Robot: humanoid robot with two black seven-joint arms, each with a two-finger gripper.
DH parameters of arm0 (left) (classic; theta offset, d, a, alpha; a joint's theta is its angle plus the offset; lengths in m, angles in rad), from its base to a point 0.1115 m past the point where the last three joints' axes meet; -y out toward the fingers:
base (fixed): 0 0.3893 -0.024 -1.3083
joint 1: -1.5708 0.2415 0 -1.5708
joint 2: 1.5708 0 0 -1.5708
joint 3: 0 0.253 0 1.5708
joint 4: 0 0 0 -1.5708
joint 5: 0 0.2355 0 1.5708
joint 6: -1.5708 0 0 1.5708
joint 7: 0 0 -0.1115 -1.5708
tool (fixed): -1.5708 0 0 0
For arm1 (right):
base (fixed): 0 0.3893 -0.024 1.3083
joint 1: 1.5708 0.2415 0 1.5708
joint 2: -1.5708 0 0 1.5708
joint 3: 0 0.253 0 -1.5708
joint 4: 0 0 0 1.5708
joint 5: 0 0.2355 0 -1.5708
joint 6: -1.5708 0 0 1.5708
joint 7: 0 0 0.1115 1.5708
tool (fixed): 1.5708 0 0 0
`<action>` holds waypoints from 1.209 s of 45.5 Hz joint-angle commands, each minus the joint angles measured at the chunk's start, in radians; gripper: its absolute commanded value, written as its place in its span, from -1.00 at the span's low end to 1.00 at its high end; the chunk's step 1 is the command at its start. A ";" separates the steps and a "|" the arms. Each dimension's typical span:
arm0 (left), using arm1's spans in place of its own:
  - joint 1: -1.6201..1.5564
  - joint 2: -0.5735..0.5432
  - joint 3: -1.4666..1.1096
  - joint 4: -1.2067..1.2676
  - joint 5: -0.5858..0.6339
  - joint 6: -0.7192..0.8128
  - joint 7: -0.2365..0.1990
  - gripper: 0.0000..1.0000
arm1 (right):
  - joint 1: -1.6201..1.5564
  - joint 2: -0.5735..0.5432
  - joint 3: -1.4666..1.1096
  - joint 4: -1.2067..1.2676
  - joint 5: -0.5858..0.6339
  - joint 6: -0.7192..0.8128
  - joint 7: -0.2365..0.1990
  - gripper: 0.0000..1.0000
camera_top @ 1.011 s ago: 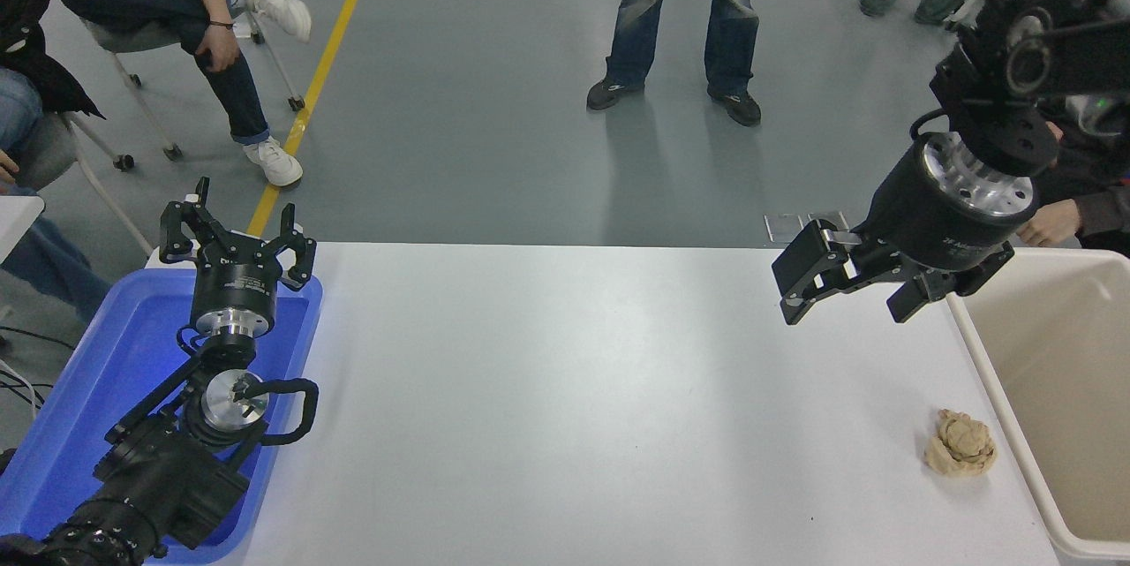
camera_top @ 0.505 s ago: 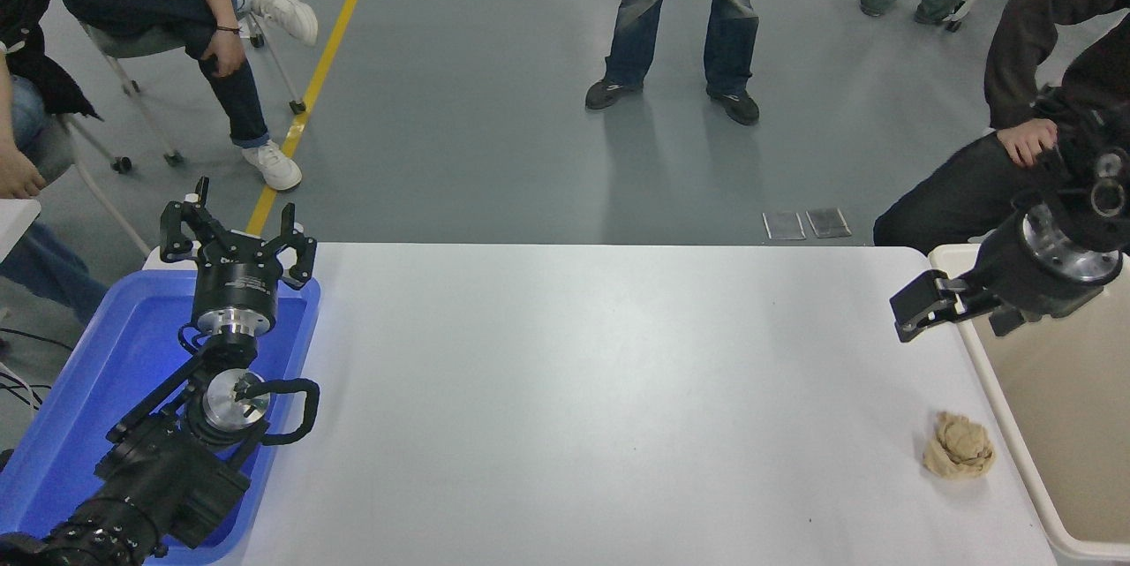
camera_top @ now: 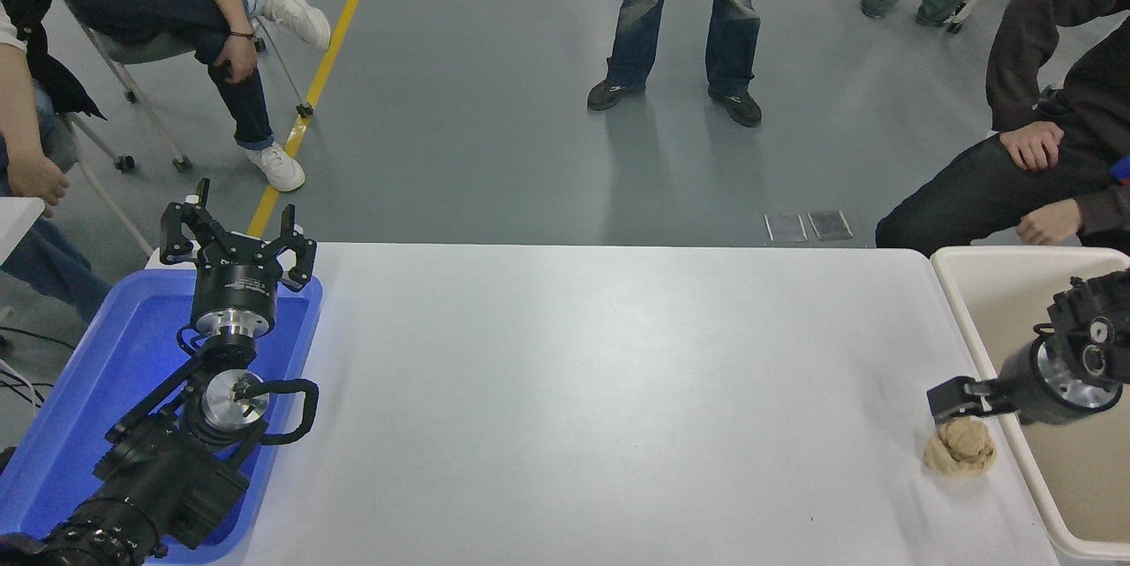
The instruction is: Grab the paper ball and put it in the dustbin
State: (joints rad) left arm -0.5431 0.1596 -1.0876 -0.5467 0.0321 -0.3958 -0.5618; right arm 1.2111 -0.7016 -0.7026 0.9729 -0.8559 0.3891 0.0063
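The paper ball (camera_top: 960, 448), a crumpled tan-brown wad, lies on the white table (camera_top: 574, 389) near its right edge, close to the dustbin. The dustbin (camera_top: 1015, 253) is a cream-beige tub with a thick white rim at the table's right end. My right gripper (camera_top: 959, 402) comes in from the right across the dustbin's rim. It hangs low just above the far side of the ball, open and empty, with only one finger showing clearly. My left gripper (camera_top: 238, 235) is parked, open, over the blue tray at the lower left.
A bright blue shallow tray (camera_top: 79, 389) sits under the left arm. A seated person's hands (camera_top: 1046, 222) are just beyond the dustbin's far rim. Other people stand and sit beyond the table's far edge.
My right gripper has swung right and down, from high over the table's far right part to just above the paper ball. The ball has not moved. The left arm is still.
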 commanded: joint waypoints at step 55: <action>-0.002 0.000 0.000 0.001 0.000 0.000 0.000 0.98 | -0.297 0.113 0.186 -0.260 -0.043 -0.134 0.001 -1.00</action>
State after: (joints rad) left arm -0.5445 0.1595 -1.0884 -0.5461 0.0322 -0.3958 -0.5623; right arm 0.9200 -0.5913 -0.5177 0.7070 -0.8991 0.2521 0.0062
